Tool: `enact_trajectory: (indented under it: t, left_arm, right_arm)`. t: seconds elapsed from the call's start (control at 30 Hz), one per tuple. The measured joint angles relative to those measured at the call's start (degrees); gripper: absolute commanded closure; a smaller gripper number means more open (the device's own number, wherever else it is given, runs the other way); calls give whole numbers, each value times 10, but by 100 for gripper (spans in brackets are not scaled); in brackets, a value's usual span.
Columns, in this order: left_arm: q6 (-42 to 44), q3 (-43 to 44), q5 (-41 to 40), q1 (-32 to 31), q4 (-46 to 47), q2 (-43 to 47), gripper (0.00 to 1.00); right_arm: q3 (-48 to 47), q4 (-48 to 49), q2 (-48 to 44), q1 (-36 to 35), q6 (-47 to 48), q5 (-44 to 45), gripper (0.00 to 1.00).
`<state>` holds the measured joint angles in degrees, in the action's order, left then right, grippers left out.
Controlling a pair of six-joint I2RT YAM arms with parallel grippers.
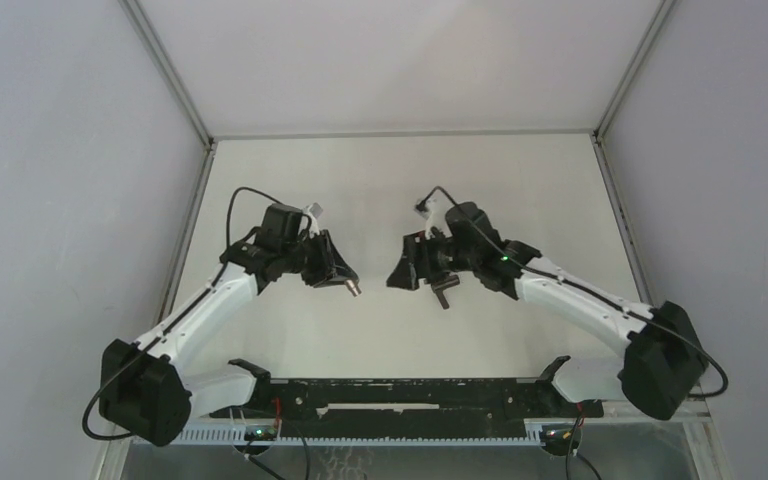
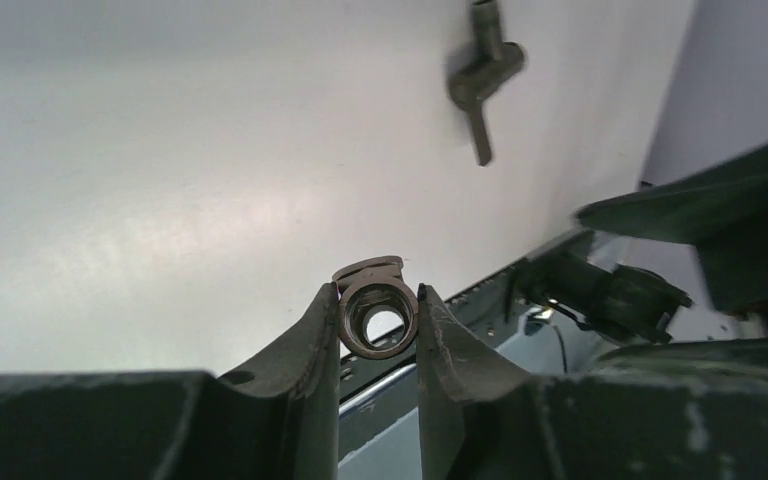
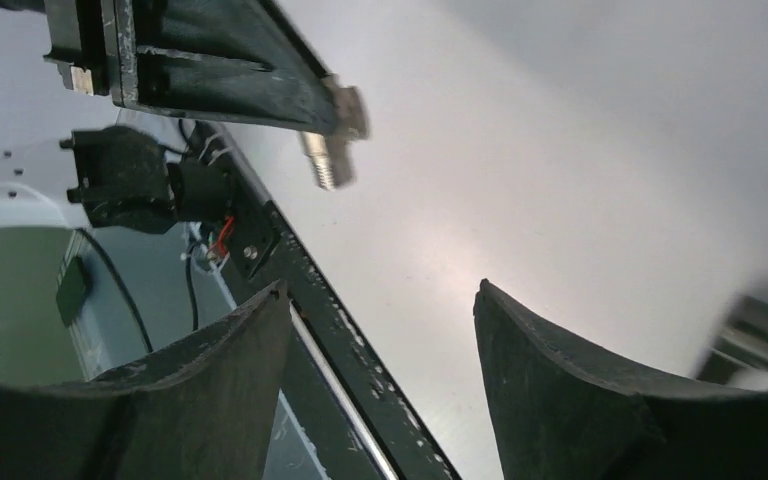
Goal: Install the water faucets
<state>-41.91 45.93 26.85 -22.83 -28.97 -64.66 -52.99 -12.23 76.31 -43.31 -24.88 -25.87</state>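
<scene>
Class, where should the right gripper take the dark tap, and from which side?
Grip the tap at its thick cross-body, probably from above, fingers either side. The lever is thin and would likely twist. The right gripper is open.

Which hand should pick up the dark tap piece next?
Right, probably. The right hand is open and empty, with the dark tap piece just beside it. The left hand is shut on the silvery fitting.
</scene>
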Motion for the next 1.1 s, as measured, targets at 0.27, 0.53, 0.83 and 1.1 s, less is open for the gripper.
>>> enact_trajectory:
  t: [0.27,0.53,0.83,1.1]
  left_arm:
    - [47,137,-125,-28,-174,-139,100]
    - [78,265,-163,-63,-245,-334,100]
    - [126,344,-188,-68,-284,-447,84]
    - [158,377,-195,-68,-304,-506,49]
  right_arm:
    - [40,-94,-93,162,-28,82,27]
    - [43,-172,-145,200,-42,180,28]
    - [77,-193,-171,201,-47,233,28]
    - [89,-195,-171,201,-49,243,28]
